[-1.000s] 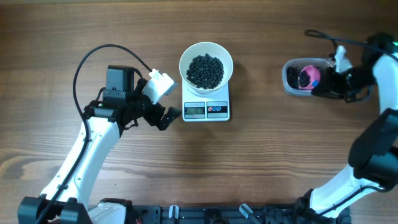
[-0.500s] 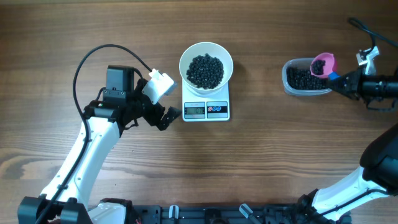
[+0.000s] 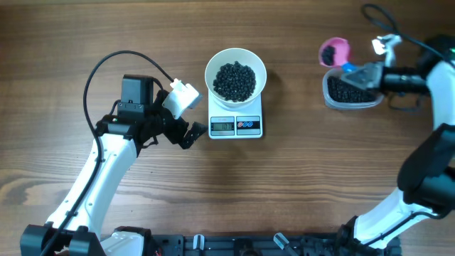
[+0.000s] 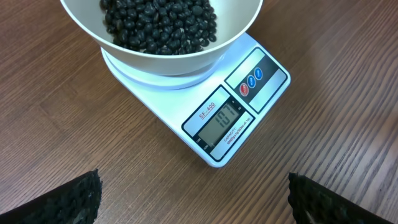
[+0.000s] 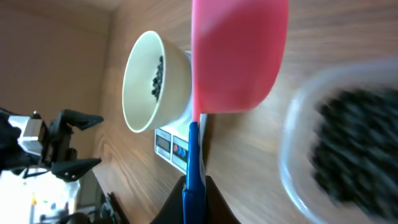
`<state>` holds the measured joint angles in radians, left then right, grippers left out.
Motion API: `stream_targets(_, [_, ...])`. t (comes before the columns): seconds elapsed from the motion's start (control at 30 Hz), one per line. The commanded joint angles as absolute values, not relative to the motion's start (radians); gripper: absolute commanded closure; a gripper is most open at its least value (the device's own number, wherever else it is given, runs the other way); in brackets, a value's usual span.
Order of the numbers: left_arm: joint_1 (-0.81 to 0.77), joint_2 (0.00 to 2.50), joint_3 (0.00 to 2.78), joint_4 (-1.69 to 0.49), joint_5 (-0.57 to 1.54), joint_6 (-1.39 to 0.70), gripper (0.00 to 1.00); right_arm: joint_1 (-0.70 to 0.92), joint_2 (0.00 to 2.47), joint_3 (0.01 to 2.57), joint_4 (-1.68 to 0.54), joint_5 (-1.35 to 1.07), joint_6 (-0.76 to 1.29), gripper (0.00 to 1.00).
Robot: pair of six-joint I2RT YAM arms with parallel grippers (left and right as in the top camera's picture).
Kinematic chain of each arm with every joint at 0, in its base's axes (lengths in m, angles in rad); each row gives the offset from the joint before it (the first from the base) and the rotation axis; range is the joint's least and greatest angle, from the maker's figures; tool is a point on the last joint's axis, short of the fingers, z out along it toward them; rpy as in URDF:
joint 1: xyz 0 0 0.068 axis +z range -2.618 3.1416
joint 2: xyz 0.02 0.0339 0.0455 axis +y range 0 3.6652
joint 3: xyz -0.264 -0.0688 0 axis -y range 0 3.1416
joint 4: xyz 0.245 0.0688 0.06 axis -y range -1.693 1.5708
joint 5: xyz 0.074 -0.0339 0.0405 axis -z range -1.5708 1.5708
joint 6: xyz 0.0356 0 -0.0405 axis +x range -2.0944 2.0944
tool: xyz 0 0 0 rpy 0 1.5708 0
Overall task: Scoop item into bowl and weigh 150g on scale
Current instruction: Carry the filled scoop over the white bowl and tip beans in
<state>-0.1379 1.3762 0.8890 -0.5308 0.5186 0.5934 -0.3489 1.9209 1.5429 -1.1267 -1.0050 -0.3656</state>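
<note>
Beans (image 3: 234, 80) in bowl (image 3: 212, 67); right end effector (image 3: 357, 73) clamps scoop (image 3: 333, 51), shifted left off tub (image 3: 328, 92); left end effector (image 3: 192, 133) wide open.

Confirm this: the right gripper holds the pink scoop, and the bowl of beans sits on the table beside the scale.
Not quite. The overhead view shows the bowl of beans sitting on the scale, not beside it. The right gripper does hold the pink scoop.

glossy white bowl (image 4: 186, 53), smooth plastic scale (image 4: 217, 118), matt wood-grain table (image 4: 93, 143).
</note>
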Motion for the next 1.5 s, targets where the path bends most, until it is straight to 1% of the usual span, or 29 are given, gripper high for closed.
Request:
stream_targets(0.0, [-0.134, 1.375, 0.883, -0.529, 0.530, 0.598, 0.00, -0.234, 1.941, 1.539, -1.053, -1.069, -0.244, 0.96])
stream_targets(0.07, [-0.134, 1.375, 0.883, -0.529, 0.530, 0.598, 0.00, -0.162, 1.941, 1.552, -0.999, -1.079, -0.178, 0.96])
stream_targets(0.17, [-0.134, 1.375, 0.883, -0.529, 0.530, 0.598, 0.00, -0.070, 1.941, 1.594, -0.975, -1.074, -0.139, 0.96])
stream_targets(0.27, [-0.134, 1.375, 0.883, -0.529, 0.530, 0.598, 0.00, 0.010, 1.941, 1.658, -0.972, -0.997, -0.095, 0.96])
stream_targets(0.4, [-0.134, 1.375, 0.883, -0.529, 0.530, 0.598, 0.00, 0.132, 1.941, 1.748, -0.979, -0.803, -0.067, 0.96])
stream_targets(0.47, [-0.134, 1.375, 0.883, -0.529, 0.530, 0.598, 0.00, 0.190, 1.941, 1.777, -0.996, -0.636, -0.068, 0.96])
stream_targets(0.53, [-0.134, 1.375, 0.883, -0.529, 0.530, 0.598, 0.00, 0.236, 1.941, 1.794, -1.007, -0.517, -0.076, 0.96])
stream_targets(0.57, [-0.134, 1.375, 0.883, -0.528, 0.530, 0.598, 0.00, 0.277, 1.941, 1.801, -1.014, -0.409, -0.080, 0.96])
stream_targets(0.97, [-0.134, 1.375, 0.883, -0.529, 0.530, 0.598, 0.00, 0.474, 1.939, 1.803, -1.021, 0.101, -0.184, 0.96])
stream_targets(1.1, [-0.134, 1.375, 0.883, -0.529, 0.530, 0.598, 0.00, 0.515, 1.939, 1.803, -1.006, 0.188, -0.220, 0.96])
stream_targets(1.37, [-0.134, 1.375, 0.883, -0.529, 0.530, 0.598, 0.00, 0.516, 1.939, 1.803, -0.994, 0.185, -0.234, 0.96])
stream_targets(1.47, [-0.134, 1.375, 0.883, -0.529, 0.530, 0.598, 0.00, 0.513, 1.939, 1.803, -0.980, 0.139, -0.224, 0.96])
